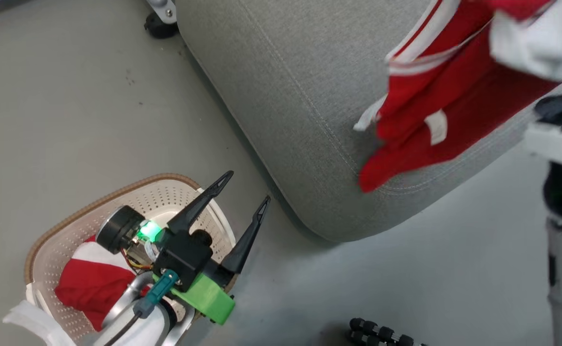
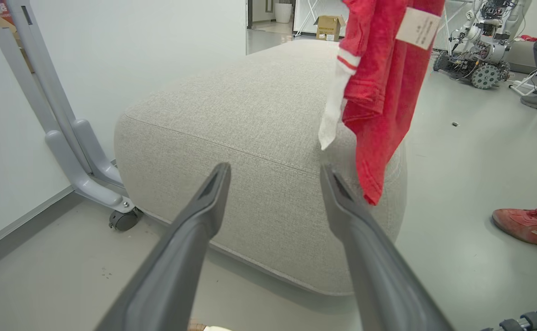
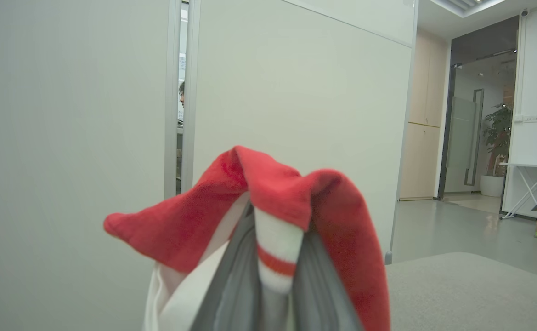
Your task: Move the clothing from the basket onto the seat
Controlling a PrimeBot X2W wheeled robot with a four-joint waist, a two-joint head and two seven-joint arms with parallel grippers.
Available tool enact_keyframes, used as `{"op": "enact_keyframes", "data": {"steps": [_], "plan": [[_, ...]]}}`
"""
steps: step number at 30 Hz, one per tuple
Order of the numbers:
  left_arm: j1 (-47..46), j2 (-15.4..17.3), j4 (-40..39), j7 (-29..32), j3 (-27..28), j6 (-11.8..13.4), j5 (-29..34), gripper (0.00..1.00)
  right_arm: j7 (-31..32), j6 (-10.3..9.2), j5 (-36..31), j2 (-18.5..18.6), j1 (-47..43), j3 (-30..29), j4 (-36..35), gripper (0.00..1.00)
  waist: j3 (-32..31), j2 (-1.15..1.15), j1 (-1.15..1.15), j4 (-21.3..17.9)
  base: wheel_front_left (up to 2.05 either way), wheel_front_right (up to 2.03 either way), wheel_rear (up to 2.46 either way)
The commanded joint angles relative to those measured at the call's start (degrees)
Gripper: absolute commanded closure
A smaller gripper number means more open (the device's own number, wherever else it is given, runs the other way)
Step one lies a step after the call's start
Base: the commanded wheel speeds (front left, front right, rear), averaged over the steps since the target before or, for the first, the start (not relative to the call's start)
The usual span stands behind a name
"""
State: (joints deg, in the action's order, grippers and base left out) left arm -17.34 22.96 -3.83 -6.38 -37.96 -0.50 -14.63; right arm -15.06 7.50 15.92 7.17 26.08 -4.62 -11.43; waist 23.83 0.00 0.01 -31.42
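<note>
The cream basket stands on the floor at lower left and holds a red garment with a broad white band. My left gripper hangs open over the basket's right rim with nothing in it, and its tips face the grey seat. The other red garment, with thin white stripes, hangs above the seat near its front corner. My right gripper is shut on that garment's striped trim, and the fabric drapes over the fingers.
A grey metal frame on a caster stands left of the seat by a white wall. A person's red shoe rests on the floor at right. A dark ribbed object lies near the bottom edge. Another robot stands far behind.
</note>
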Motion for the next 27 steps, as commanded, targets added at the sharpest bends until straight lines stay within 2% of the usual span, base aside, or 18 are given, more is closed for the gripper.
{"op": "enact_keyframes", "data": {"steps": [1, 4, 6, 12, 17, 22, 23, 24, 25, 27], "plan": [[-1.55, 1.00, -0.96, 0.73, 0.16, 0.01, 0.46, 0.00, -0.18, -0.02, 0.46, 1.27, 3.99, -1.89, 0.64, 1.00, 6.30, 0.00, -0.01, 3.05, 0.00, 0.00, 0.00], [-3.01, 1.48, -2.87, 2.28, 0.04, -0.31, 1.25, 0.00, -0.17, -0.02, 0.51, 5.65, 11.39, -6.09, 3.29, 1.00, 9.64, 0.00, -0.01, 5.43, 0.00, 0.00, 0.00], [-4.03, 1.26, -4.03, 3.17, -0.45, -0.78, 1.37, 0.00, -0.17, -0.02, 0.08, 9.88, 16.35, -8.33, 6.28, 1.00, 11.72, 0.00, -0.01, 7.49, 0.00, 0.00, 0.00], [-5.67, 1.56, -5.36, 4.30, -1.54, -1.38, 2.37, 0.00, -0.17, -0.03, -0.39, 14.99, 24.04, -11.20, 16.01, 1.00, 14.90, 0.00, -0.01, 11.11, 0.00, 0.00, 0.00], [-5.92, 1.05, -5.18, 4.62, -1.90, -0.99, 2.46, 0.00, -0.17, -0.03, -1.71, 13.49, 23.49, -10.07, 26.94, 1.00, 15.62, 0.00, -0.01, 12.05, 0.00, 0.00, 0.00], [-5.45, 0.39, -4.23, 4.86, -3.13, -1.39, 2.29, 0.00, -0.17, -0.03, -4.22, 9.83, 20.55, -10.26, 38.44, 1.00, 14.67, 0.00, -0.01, 12.19, 0.00, 0.00, 0.00], [-5.33, 0.31, -4.03, 4.95, -3.37, -1.39, 2.16, 0.00, -0.18, -0.03, -4.50, 9.10, 19.95, -10.68, 39.78, 0.78, 14.31, 0.00, -0.01, 12.23, 0.00, 0.00, 0.00], [-5.09, 0.13, -3.74, 5.00, -3.67, -1.37, 1.98, 0.00, -0.18, -0.03, -4.99, 8.34, 19.11, -11.44, 40.77, 0.31, 13.76, 0.00, -0.01, 12.30, 0.00, 0.00, 0.00], [-4.87, -0.03, -3.55, 4.94, -3.85, -1.36, 1.84, 0.00, -0.17, -0.03, -5.32, 7.71, 18.41, -12.22, 40.93, 0.00, 13.34, 0.00, -0.01, 12.29, 0.00, 0.00, 0.00], [-4.28, -0.42, -2.80, 4.41, -4.20, -1.48, 1.34, 0.00, -0.17, -0.03, -6.43, 5.92, 15.93, -14.23, 40.76, 0.00, 12.18, 0.00, -0.01, 12.23, 0.00, 0.00, 0.00]]}}
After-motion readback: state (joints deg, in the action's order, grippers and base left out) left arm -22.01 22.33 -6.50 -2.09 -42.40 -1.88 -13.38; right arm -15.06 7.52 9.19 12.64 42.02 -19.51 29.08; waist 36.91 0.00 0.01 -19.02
